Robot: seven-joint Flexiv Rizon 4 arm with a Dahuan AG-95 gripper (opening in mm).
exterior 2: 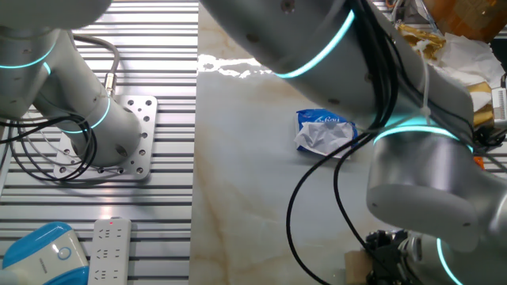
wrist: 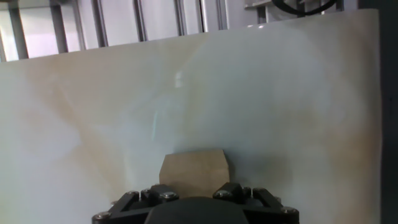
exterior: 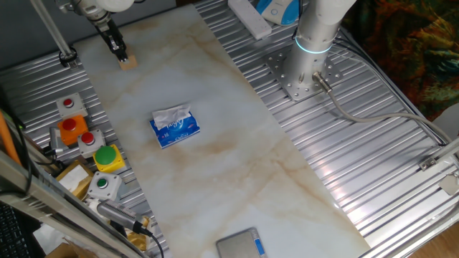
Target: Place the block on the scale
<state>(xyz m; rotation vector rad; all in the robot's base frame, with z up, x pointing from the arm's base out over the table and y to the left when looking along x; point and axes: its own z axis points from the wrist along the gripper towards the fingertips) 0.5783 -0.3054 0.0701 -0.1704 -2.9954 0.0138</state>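
End effector [exterior: 122,56] closed on the block [exterior: 128,62], which protrudes below its tips just above the counter [exterior: 237,143]; the scale [exterior: 240,244] lies well apart, beyond the tissue pack [exterior: 174,127], so transport is judged pending.

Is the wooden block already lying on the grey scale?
No, the block is at the gripper at the table's far end, while the scale lies bare.

We see a light-tan block [exterior: 128,62] at our black gripper [exterior: 119,54], a white surface [exterior: 215,129] with tan veining, and a blue-and-white tissue pack [exterior: 174,126].
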